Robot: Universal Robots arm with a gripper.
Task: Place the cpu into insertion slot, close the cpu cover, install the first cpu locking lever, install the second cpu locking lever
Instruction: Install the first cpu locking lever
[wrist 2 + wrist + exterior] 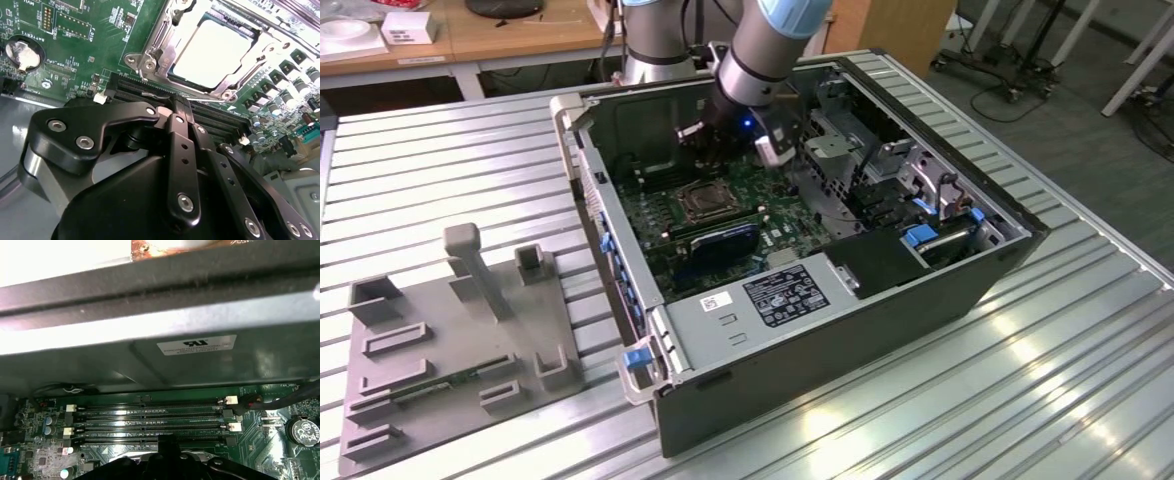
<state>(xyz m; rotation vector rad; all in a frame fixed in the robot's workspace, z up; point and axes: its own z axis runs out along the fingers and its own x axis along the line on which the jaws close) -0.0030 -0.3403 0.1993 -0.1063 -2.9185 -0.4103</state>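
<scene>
Just beside the cpu, the closed, empty gripper partly hides memory slots.

Arm at a steep downward slant, gripper at its end, black fingers tip against tip

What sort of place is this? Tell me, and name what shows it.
Probably a robotics lab bench: a robot arm reaches into an open computer case on a slatted metal table, a grey slotted fixture lies beside it, and desks and wheeled stands are behind.
</scene>
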